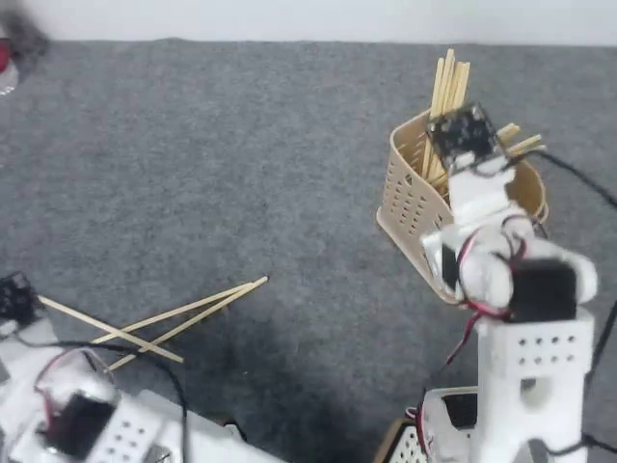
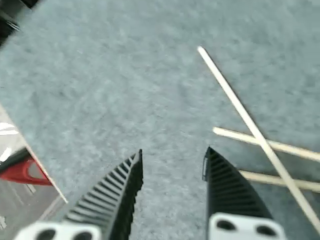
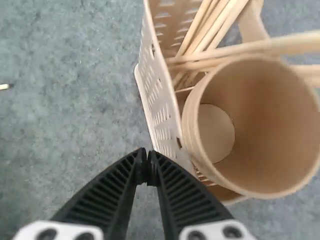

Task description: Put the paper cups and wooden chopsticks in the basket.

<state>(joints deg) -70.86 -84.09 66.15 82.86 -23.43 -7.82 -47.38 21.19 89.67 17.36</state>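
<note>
Right wrist view: the right gripper (image 3: 147,154), ribbed black jaws pressed together and empty, sits just beside the basket (image 3: 160,100), which is beige perforated plastic. In the basket are a cylindrical paper cup (image 3: 240,130) and straight wooden chopsticks (image 3: 210,22). The left gripper (image 2: 172,155), jaws moderately parted and empty, hovers over the grey fibrous worktop (image 1: 193,145), well apart from the basket. Three thin loose chopsticks (image 1: 174,323) lie crossed there.

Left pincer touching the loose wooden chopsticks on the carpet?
Cannot tell. Left wrist view: loose wooden chopsticks run behind the open left pincer; height gap hidden.
</note>
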